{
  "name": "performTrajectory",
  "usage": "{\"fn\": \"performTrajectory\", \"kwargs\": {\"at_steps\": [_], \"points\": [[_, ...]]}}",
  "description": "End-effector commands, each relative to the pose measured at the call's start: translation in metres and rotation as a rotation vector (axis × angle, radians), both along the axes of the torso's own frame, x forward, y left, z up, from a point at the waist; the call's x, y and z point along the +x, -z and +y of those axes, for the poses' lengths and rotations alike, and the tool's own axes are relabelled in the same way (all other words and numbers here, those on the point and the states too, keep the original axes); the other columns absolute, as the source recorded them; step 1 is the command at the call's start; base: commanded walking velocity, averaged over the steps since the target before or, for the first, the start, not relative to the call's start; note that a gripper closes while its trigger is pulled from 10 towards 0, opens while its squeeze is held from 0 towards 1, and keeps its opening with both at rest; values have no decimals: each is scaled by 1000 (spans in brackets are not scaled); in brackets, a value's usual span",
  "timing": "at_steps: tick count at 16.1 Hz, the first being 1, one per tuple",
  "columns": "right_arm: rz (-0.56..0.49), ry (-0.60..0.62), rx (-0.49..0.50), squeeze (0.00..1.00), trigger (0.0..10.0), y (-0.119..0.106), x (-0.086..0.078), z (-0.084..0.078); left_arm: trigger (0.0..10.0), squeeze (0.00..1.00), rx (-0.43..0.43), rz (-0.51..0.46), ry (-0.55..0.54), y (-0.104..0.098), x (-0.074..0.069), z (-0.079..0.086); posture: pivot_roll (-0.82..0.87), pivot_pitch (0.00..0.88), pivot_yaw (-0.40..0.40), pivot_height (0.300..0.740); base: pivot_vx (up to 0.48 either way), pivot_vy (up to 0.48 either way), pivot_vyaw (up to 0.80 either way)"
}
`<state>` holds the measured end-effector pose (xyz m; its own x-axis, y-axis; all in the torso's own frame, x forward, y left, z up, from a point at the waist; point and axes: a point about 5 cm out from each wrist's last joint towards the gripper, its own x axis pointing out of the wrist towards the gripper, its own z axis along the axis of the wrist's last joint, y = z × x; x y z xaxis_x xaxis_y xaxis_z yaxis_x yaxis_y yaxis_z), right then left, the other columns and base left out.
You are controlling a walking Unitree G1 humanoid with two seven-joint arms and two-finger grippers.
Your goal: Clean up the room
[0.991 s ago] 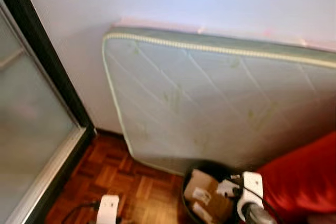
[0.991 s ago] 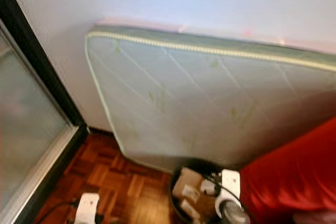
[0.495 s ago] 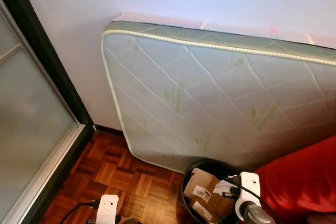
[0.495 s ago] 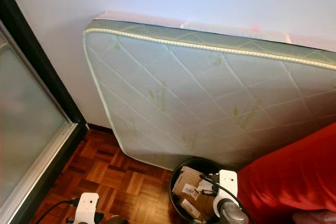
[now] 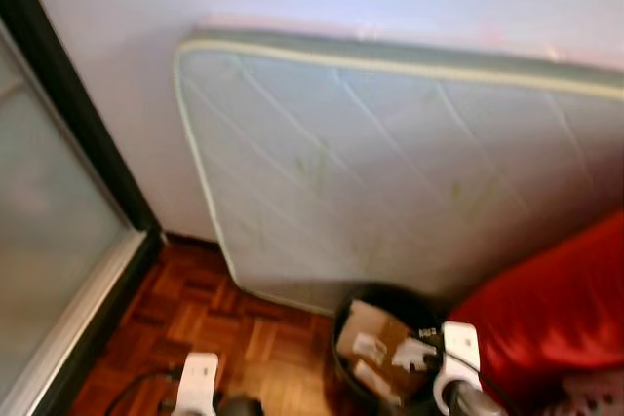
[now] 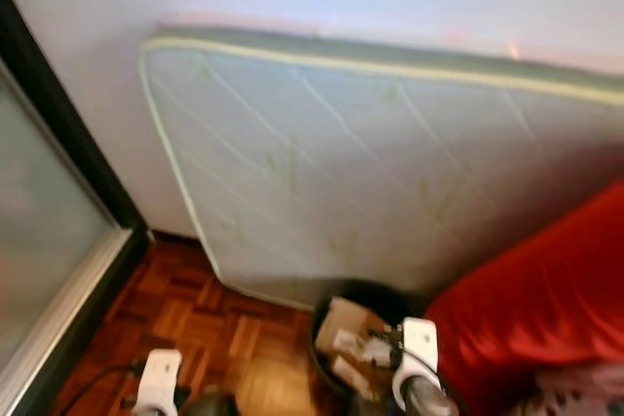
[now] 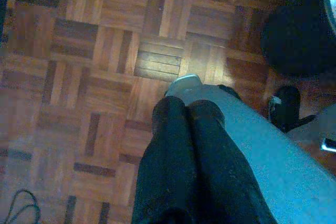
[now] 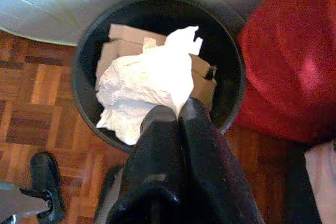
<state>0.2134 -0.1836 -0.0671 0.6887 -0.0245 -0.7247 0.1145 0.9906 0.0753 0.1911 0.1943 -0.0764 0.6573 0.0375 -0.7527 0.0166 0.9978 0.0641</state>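
A round black bin (image 8: 231, 66) stands on the parquet floor between a leaning mattress and a red cover. Cardboard pieces (image 5: 363, 336) lie inside it. My right gripper (image 8: 176, 115) hangs over the bin's mouth, shut on a crumpled white paper (image 8: 144, 85) that dangles above the cardboard. The right arm's white wrist (image 5: 454, 367) shows at the bin's near rim. My left gripper (image 7: 186, 108) is shut with nothing in it, hanging over bare parquet (image 7: 79, 77). Its wrist (image 5: 198, 382) sits low on the left.
A quilted mattress (image 5: 390, 163) leans against the pale wall. A red cover (image 5: 556, 309) lies to the right of the bin. A dark-framed frosted glass door (image 5: 49, 241) stands on the left. A black cable (image 7: 16, 205) lies on the floor.
The camera has shifted and the picture is blurred. Both arms hold about the same places, the right one still over the bin.
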Motion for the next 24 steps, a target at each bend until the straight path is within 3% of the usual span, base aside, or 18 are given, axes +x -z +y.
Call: {"fn": "performTrajectory", "kwargs": {"at_steps": [1, 15, 17, 20, 24], "points": [[17, 3, -2, 0, 10000, 3, -5, -2, 10000, 0, -7, 53, 1, 8, -14, -3, -8, 91, -41, 640, 0, 0, 0], [25, -71, 38, 0, 10000, 4, -8, 3, 10000, 0, -9, 45, -2, 7, -12, -2, -4, 98, -35, 640, 0, 0, 0], [6, -101, 29, 0, 10000, 0, -1, 4, 10000, 0, -14, 33, 5, 6, -10, -3, 0, 111, -35, 640, 0, 0, 0], [-71, -144, 6, 0, 10000, -19, 31, 13, 10000, 0, -19, -7, 14, 3, -6, -5, 18, 146, -36, 640, 0, 0, 0], [-128, -151, -8, 0, 10000, -36, 56, 18, 10000, 0, -27, -29, 18, 6, -17, -4, 40, 206, -35, 640, 0, 0, 0]]}}
